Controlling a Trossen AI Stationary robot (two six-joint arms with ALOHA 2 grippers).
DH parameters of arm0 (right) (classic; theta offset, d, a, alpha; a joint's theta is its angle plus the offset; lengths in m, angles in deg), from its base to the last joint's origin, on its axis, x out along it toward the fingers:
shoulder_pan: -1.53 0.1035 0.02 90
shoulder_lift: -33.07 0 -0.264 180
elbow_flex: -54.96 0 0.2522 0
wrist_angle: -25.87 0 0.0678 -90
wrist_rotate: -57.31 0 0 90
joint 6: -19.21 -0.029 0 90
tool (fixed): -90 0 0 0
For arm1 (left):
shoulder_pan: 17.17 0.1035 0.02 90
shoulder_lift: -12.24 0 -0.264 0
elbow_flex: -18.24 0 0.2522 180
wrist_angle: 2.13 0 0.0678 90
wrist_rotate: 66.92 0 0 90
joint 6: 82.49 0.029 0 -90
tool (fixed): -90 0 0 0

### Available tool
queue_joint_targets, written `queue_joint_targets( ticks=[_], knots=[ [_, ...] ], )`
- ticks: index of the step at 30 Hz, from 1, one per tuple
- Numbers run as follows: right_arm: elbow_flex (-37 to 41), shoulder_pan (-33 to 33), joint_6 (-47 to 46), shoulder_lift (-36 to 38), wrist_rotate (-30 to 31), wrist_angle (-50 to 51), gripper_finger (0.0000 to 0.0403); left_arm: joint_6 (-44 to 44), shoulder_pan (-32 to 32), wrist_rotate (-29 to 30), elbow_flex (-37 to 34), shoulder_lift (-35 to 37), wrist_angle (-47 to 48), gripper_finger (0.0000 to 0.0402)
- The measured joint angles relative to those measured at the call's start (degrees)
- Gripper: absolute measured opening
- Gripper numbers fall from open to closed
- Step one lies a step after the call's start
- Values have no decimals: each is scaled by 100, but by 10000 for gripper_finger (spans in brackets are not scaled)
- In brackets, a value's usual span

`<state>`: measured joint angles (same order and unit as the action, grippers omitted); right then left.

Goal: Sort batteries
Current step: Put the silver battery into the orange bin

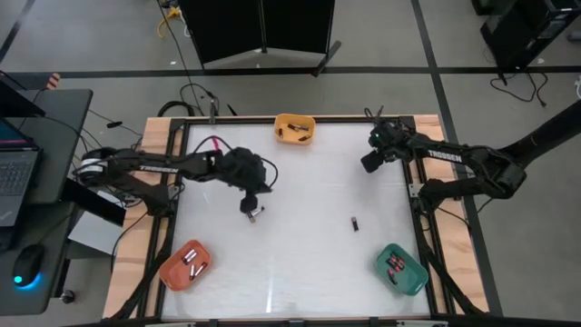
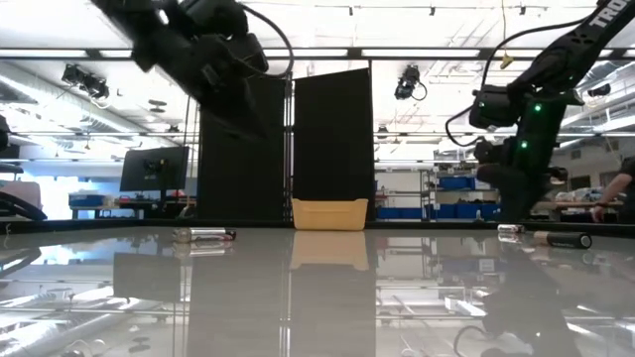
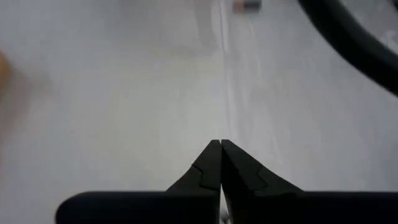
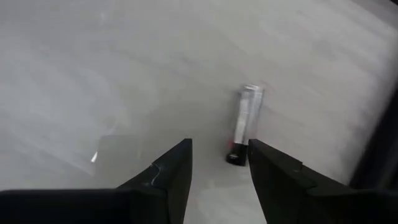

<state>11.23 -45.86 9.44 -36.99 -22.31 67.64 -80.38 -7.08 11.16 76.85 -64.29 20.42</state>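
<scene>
- The loose small silver-grey cylindrical battery with a dark end (image 1: pixel 355 224) lies on its side on the white table (image 1: pixel 300 272), right of centre and well apart from every bin. Your right wrist view shows the same kind of cell (image 4: pixel 244 124) just ahead of the right gripper (image 4: pixel 219 163), whose fingers stand spread with nothing between them.
- A second cell (image 1: pixel 257 213) lies near the table's left-centre, just beside the left gripper (image 1: pixel 247 207). Those fingers are clenched tip to tip (image 3: pixel 221 163) and, in the wrist view, nothing shows between them.
- Expect these cells to be light, rigid and smooth, so they will likely roll or squirt out under a glancing pinch.
- Take one across its middle, fingers square to its long axis, low to the table.
- Sorted cells already sit in the orange plastic bin (image 1: pixel 185 265) at the near left corner, the green plastic bin (image 1: pixel 401 269) at the near right corner, and the yellow plastic bin (image 1: pixel 295 129) at the far edge.
</scene>
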Motion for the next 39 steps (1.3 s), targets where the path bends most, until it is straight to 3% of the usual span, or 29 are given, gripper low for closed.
queue_joint_targets(
  ticks=[4, 13, 27, 39],
  knots=[
    [-2, 174, 53, 18, -69, -101, 164, -688, -305, 174, 268, -39, 1007, 15],
    [-2, 772, -48, 289, -81, -357, 164, -2010, -827, 882, 272, -297, 1806, 40],
    [-4, 1219, -69, 623, -76, -627, 163, -2683, -1050, 1238, 270, -1205, 1428, 167],
    [-4, 1247, -75, 638, 2, -728, 161, -2658, -1047, 1247, 266, -1669, 1213, 173]
  ],
)
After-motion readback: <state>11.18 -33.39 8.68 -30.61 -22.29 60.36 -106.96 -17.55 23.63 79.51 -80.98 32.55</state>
